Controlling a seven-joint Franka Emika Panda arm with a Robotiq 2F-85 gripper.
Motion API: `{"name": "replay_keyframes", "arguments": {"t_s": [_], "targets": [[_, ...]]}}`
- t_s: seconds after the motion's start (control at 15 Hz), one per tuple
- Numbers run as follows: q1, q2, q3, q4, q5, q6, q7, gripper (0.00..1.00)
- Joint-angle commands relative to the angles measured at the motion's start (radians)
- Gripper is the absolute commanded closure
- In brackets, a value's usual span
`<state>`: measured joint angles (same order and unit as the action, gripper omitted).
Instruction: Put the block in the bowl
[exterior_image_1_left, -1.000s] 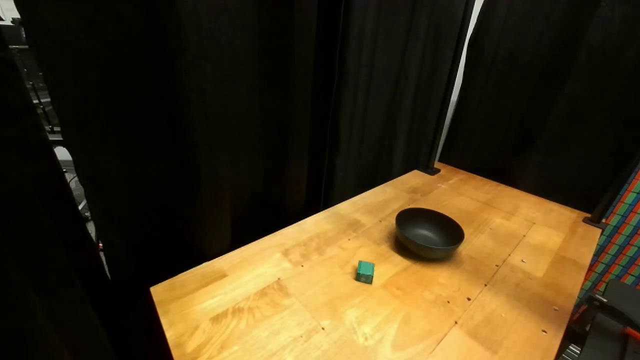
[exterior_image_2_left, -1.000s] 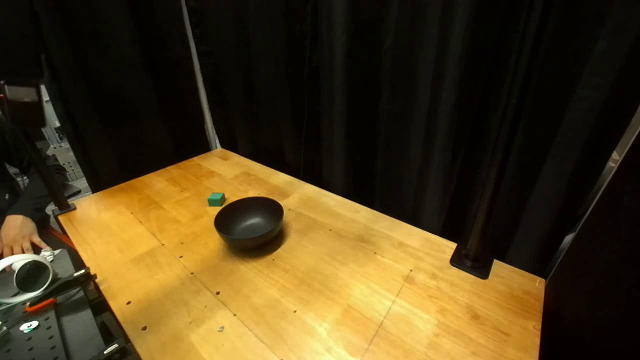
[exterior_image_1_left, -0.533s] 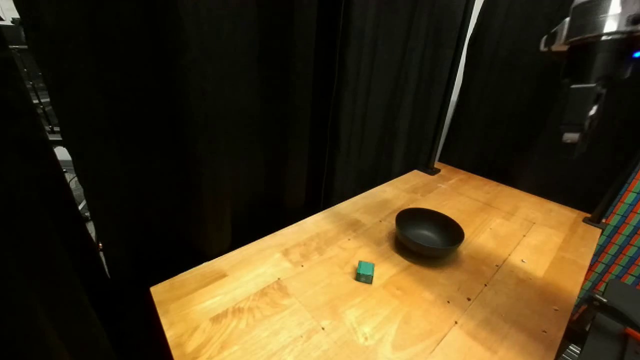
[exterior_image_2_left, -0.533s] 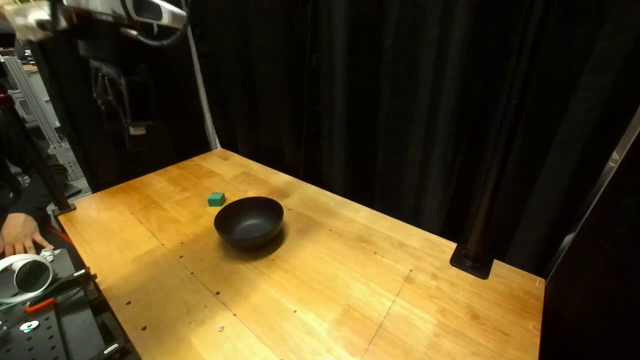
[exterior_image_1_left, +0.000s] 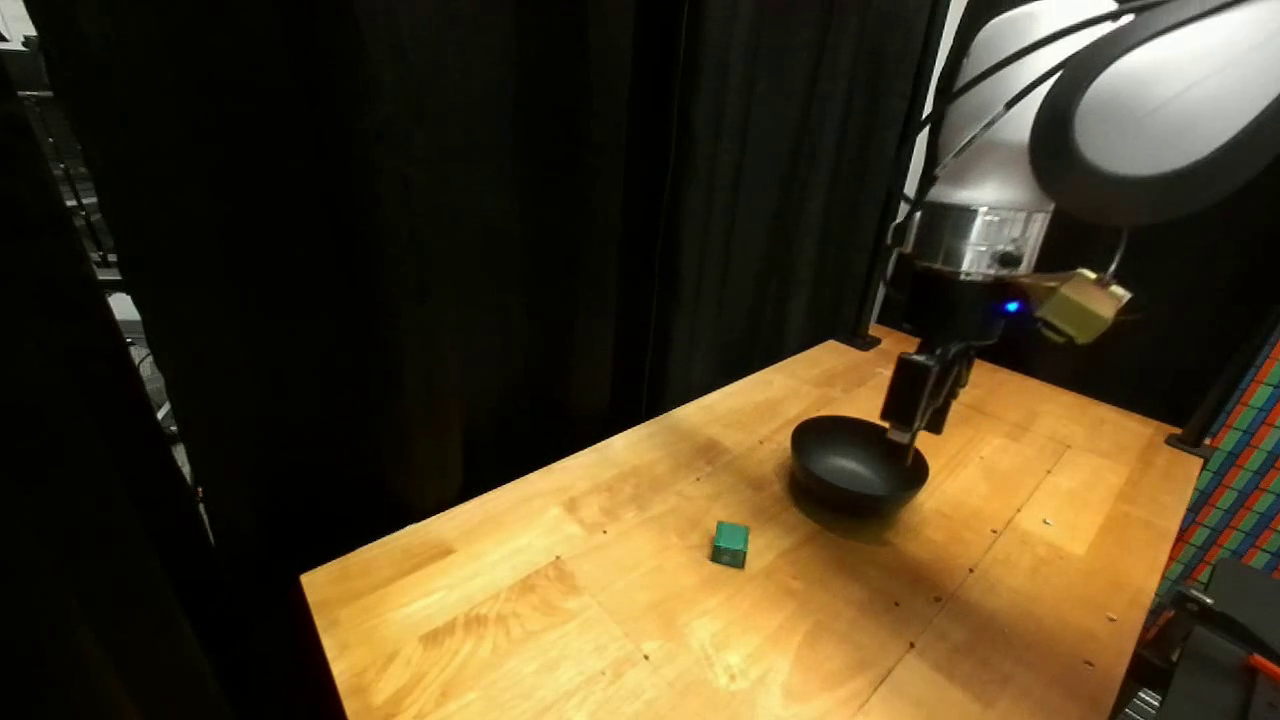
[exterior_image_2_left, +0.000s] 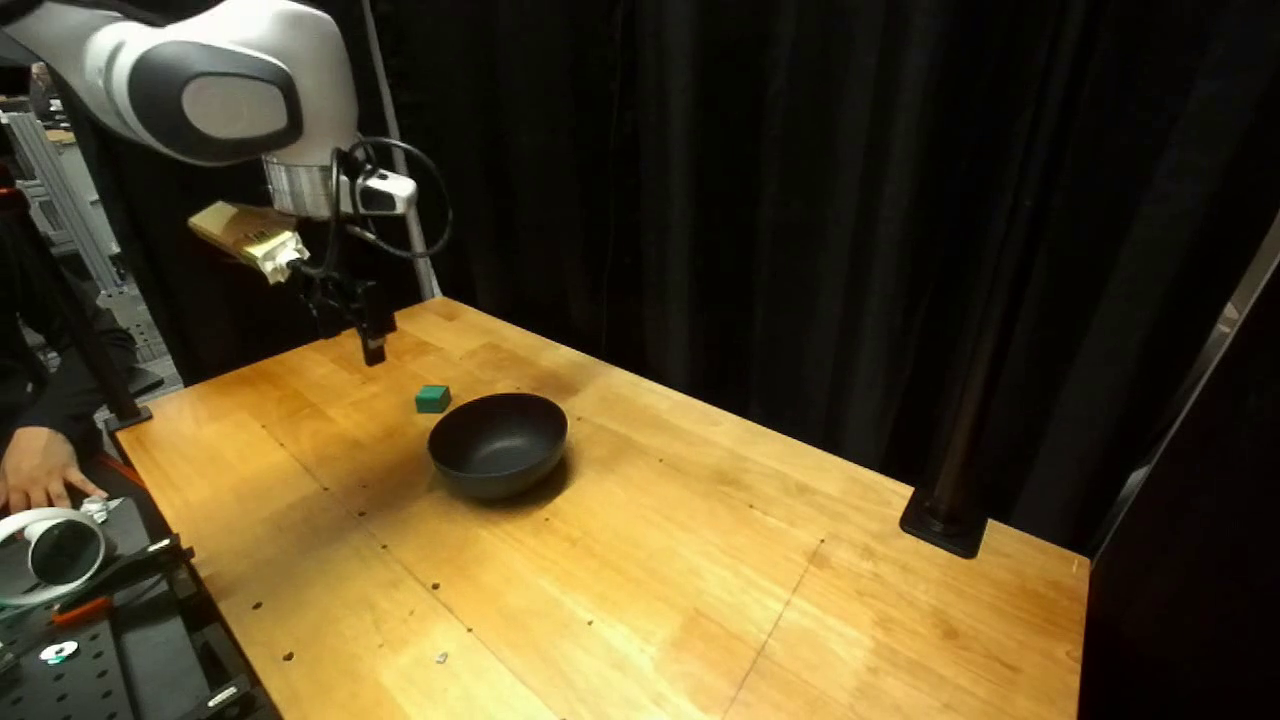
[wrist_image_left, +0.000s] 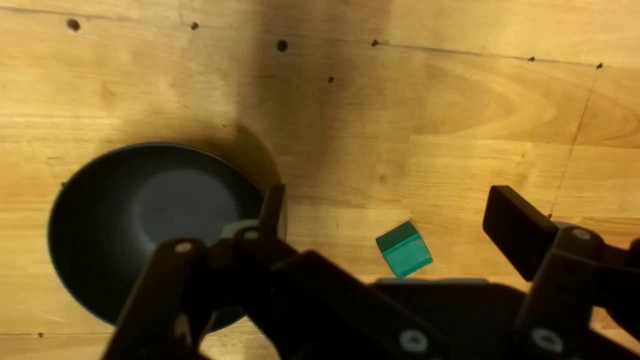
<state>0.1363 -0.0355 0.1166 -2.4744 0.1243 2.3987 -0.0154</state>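
The green block (exterior_image_1_left: 730, 545) lies on the table beside the black bowl (exterior_image_1_left: 850, 475), a small gap apart. Block (exterior_image_2_left: 433, 399) and bowl (exterior_image_2_left: 495, 450) also show in an exterior view. My gripper (exterior_image_1_left: 912, 432) is in the air above the table, higher than both. In the wrist view the gripper (wrist_image_left: 387, 205) is open with nothing between its fingers. The block (wrist_image_left: 404, 250) appears in the gap between the fingers, further down on the table. The bowl (wrist_image_left: 170, 210) is at the left there, partly covered by the left finger.
The wooden table (exterior_image_1_left: 560, 640) carries block and bowl. Black curtains (exterior_image_2_left: 750, 200) stand behind it. A black post with a base plate (exterior_image_2_left: 943, 520) stands at the table's edge. A person's hand (exterior_image_2_left: 40, 470) and a dark cart with a white controller (exterior_image_2_left: 50, 555) are beside the table.
The arm was out of view one second ago. It has since come in over the table, moving down and inward toward the bowl and block. Block and bowl have not moved.
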Motion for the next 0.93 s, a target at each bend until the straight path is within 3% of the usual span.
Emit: {"name": "replay_keyframes", "arguments": {"t_s": [0.0, 0.33, 0.87], "targets": [[0.018, 0.188, 0.028, 0.104, -0.053, 0.135, 0.087, 0.00], [0.074, 0.399, 0.000, 0.245, -0.201, 0.228, 0.207, 0.00], [0.119, 0.622, -0.018, 0.428, -0.196, 0.239, 0.188, 0.00]]}}
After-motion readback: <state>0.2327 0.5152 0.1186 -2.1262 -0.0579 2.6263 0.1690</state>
